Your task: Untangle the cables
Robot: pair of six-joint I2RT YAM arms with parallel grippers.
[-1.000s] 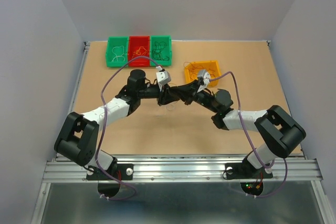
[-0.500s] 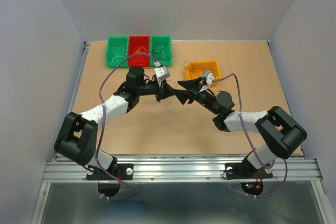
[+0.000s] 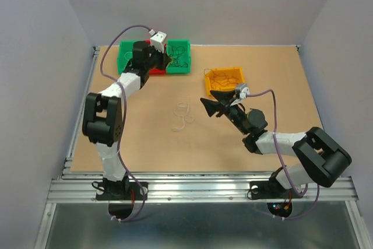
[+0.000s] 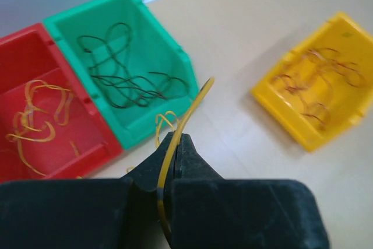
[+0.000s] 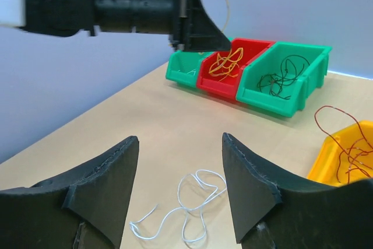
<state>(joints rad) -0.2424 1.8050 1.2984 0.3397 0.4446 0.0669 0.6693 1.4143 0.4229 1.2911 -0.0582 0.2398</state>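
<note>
Two cables have come apart since a second ago: the yellow cable is pinched tight in your left gripper, which has swung from mid-table to the back, by the red bin that already holds yellow strands. The white cable lies loose on the table near the middle. Your right gripper has let go and hovers open and empty, well above the table, to the right of that white one. That separation looks done; dropping the yellow likely comes next. More reddish cables wait in the yellow bin, at the back just right of the middle.
</note>
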